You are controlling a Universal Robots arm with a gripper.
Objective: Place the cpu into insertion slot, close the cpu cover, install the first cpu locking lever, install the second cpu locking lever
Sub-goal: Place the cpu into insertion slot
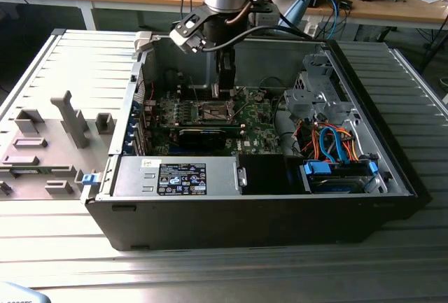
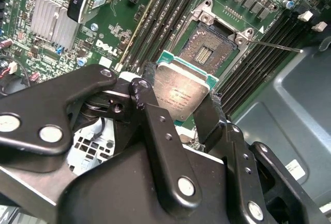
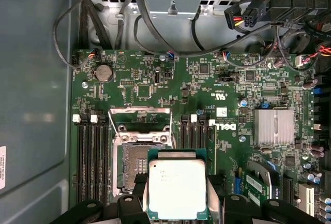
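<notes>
Second wrist view showed fingers (image 2: 206,123) clamped on the cpu (image 2: 182,93) near the insertion slot (image 2: 208,49); we judged squaring it essential.

Dull silver-grey metal tops the cpu (image 3: 177,188); the motherboard (image 3: 217,79) is glossy green, the case (image 3: 36,79) matt grey.

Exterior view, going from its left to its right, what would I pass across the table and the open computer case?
Grey moulded tray → gripper → silver drive cage → case's right wall.
</notes>
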